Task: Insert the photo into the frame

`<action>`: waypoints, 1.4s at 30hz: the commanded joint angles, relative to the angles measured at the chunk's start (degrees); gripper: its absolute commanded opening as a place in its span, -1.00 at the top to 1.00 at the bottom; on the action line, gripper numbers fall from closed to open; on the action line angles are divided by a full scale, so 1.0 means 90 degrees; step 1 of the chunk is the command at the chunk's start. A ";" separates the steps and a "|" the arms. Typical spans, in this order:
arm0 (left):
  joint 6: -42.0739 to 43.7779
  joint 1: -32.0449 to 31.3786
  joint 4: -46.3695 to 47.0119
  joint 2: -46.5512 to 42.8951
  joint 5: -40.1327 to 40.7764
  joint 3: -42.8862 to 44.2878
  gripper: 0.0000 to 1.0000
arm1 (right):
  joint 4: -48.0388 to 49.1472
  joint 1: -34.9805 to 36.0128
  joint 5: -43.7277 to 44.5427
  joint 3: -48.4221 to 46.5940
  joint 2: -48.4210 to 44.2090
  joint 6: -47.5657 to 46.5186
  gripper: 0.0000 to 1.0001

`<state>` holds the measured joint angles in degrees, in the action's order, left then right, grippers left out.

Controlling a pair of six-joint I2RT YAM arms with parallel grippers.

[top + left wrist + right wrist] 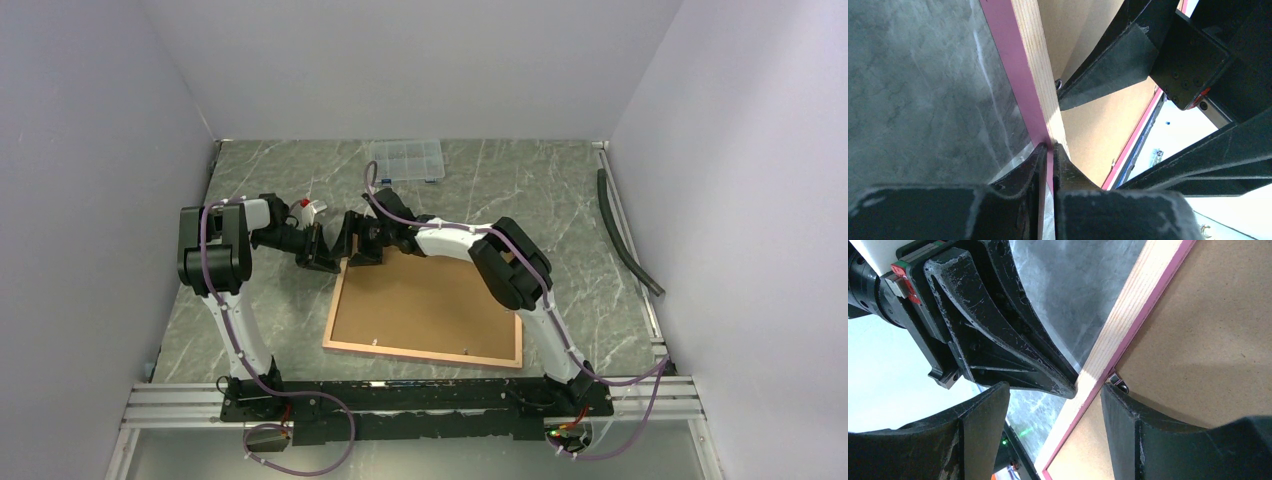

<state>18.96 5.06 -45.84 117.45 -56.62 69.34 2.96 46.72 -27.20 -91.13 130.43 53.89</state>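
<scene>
The frame (420,355) lies back-up on the table, its thin wood-and-pink rim around a brown backing board (430,300). My left gripper (333,262) is at the frame's far left corner, shut on nothing; its tips are against the pink edge. My right gripper (362,250) is open right beside it, straddling the same rim (1133,300). One finger rests on the board by a small metal clip (1118,382) and the other hangs outside the rim. The photo is hidden.
A small clear compartment box (407,160) stands at the table's far edge. A black hose (625,235) lies along the right side. Grey walls close in on the left, back and right. The two grippers sit nearly touching.
</scene>
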 commanded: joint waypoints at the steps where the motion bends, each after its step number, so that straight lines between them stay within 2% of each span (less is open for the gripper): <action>1: 0.0273 -0.0135 -0.0074 -0.0189 0.0316 0.0034 0.76 | -0.0100 0.0039 -0.0025 -0.0162 -0.0087 -0.0253 -0.43; 6: 0.0724 0.0083 -0.0656 -0.0367 0.0478 0.0340 0.73 | -0.0110 -0.0266 -0.0062 0.0555 -0.1219 -0.0395 -0.54; 10: 0.1283 0.0243 -0.1142 -0.0541 0.0847 0.0557 0.69 | -0.0753 -0.0889 0.0376 0.1517 -0.2644 -0.0742 -0.74; 15: 0.1843 0.0086 -0.0910 -0.1058 0.1908 -0.0024 0.65 | -0.2365 -0.2201 0.1673 0.2794 -0.4452 -0.1384 -0.99; 19: 0.2143 -0.0286 -0.0529 -0.1493 0.2594 -0.0705 0.64 | -0.3013 -0.3534 0.2385 0.3869 -0.5656 -0.1780 -1.00; 23: 0.2310 -0.0864 -0.0268 -0.1841 0.3168 -0.1235 0.64 | -0.3151 -0.4677 0.2716 0.4634 -0.6402 -0.1982 -1.00; 27: 0.2415 -0.1296 -0.0346 -0.2076 0.3319 -0.1461 0.64 | -0.3004 -0.5165 0.2713 0.4923 -0.6247 -0.2055 -1.00; 34: 0.2560 -0.1816 -0.0540 -0.2300 0.3414 -0.1616 0.64 | -0.2251 -0.5171 0.1970 0.4825 -0.5175 -0.1881 -1.00; 42: 0.2672 -0.2195 -0.0680 -0.2415 0.3419 -0.1723 0.65 | -0.1888 -0.4670 0.1469 0.3979 -0.4004 -0.1694 -1.00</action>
<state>40.95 -12.73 -50.76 96.73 -25.39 54.87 -19.81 2.33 -9.98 -50.52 91.66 37.47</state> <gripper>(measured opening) 0.175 0.997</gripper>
